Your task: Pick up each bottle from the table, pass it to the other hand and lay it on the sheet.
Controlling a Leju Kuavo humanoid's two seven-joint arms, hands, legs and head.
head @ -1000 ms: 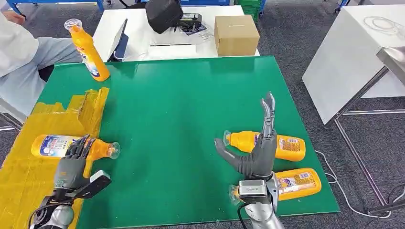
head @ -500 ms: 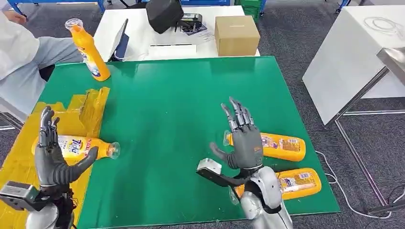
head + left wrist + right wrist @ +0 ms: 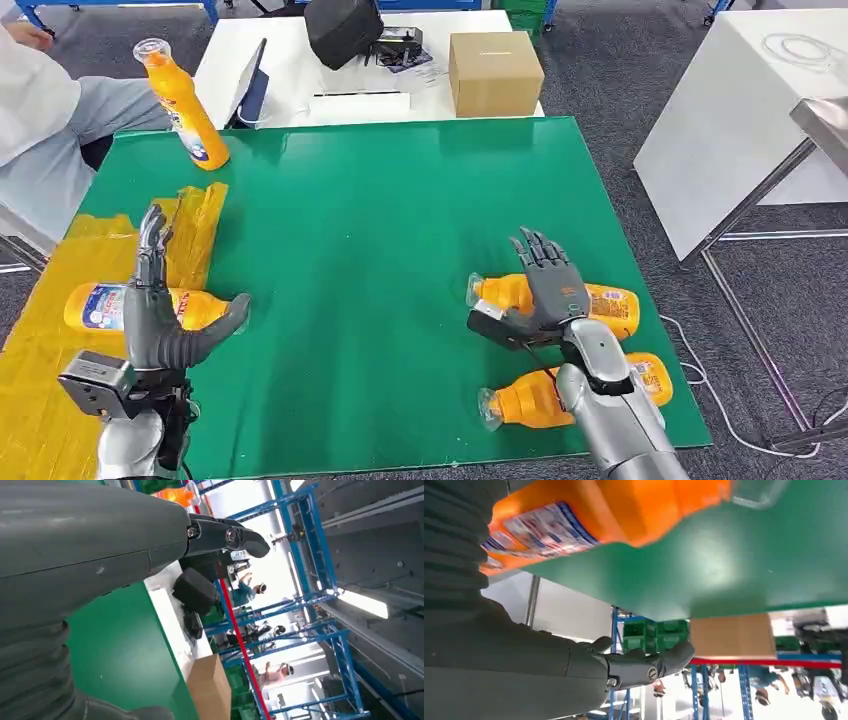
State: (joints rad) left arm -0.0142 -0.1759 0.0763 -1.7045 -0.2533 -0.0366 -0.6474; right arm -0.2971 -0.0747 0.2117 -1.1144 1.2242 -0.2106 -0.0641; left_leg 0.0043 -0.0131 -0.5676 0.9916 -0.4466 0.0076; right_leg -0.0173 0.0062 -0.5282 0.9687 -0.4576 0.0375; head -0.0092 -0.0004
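Three orange bottles lie flat. One bottle [image 3: 95,305] rests on the yellow sheet [image 3: 40,390] at the left. My left hand [image 3: 160,315] stands upright in front of it, fingers apart and holding nothing; it appears in the left wrist view too [image 3: 125,545]. Two bottles lie at the front right: the farther one [image 3: 605,308] and the nearer one [image 3: 535,398], partly behind my right forearm. My right hand [image 3: 545,285] hovers palm down over the farther bottle [image 3: 599,515], fingers spread. A fourth bottle [image 3: 185,105] stands at the back left.
The green table [image 3: 370,250] has a bare middle. A person in light clothes [image 3: 35,120] sits at the left. Behind it a white table [image 3: 300,90] carries a cardboard box [image 3: 495,72] and a black bag [image 3: 342,30]. Another white table [image 3: 735,110] stands at the right.
My left hand has lifted off the bottle on the sheet and now stands open in front of it. My right hand has tipped from upright to palm down over the farther right bottle.
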